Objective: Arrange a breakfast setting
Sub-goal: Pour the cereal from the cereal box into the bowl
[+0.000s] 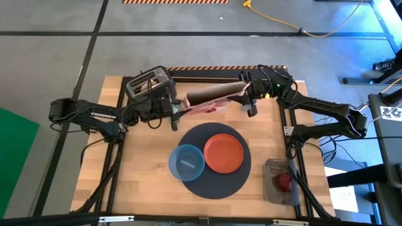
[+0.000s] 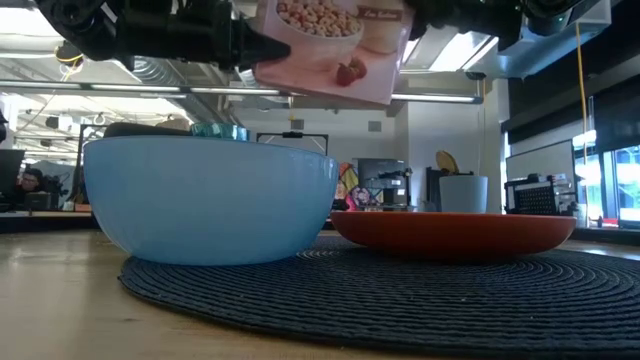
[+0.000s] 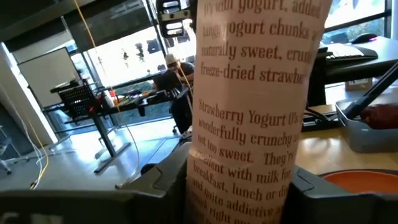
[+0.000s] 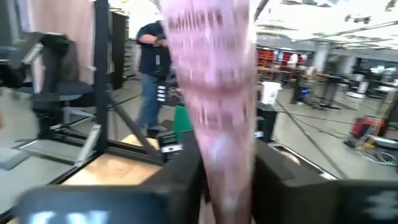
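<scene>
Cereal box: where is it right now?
High view: the cereal box hangs lengthwise between the left gripper and the right gripper at the table's far side, beside the toaster, beyond the dark mat.

Bright overhead light, blurred wrist views

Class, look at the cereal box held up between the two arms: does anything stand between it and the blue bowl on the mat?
Nothing visible does. The cereal box hangs in the air between the left gripper and the right gripper, behind the blue bowl on the dark mat. Only bare table lies between them; the orange plate sits beside the bowl.
</scene>
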